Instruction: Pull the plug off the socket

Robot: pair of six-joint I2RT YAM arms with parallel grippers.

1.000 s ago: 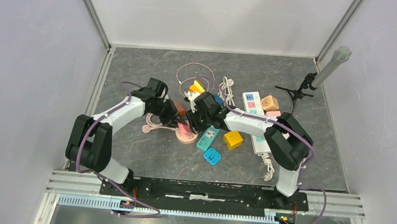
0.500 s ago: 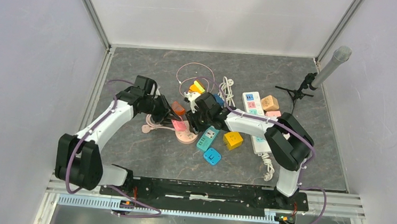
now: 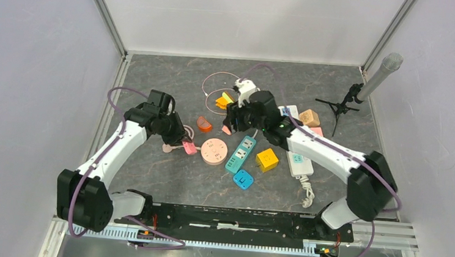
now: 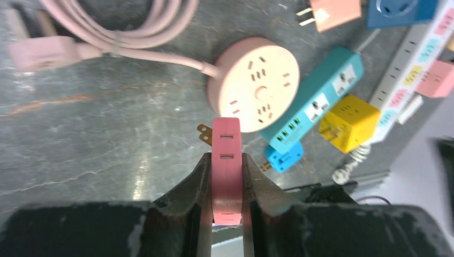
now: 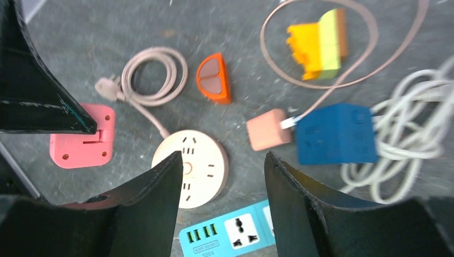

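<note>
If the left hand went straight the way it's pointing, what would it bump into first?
Probably the round pink socket. The pink plug held in the left hand points right at it. I can't tell how high above the socket the hand is.

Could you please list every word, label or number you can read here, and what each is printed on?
Teal rectangular power strip: two lines of tiny dark print beside its USB ports, the upper too blurred to read, the lower reading 5204.
Flat pink plug in the left gripper: no print visible.
Nothing else carries legible text.
</note>
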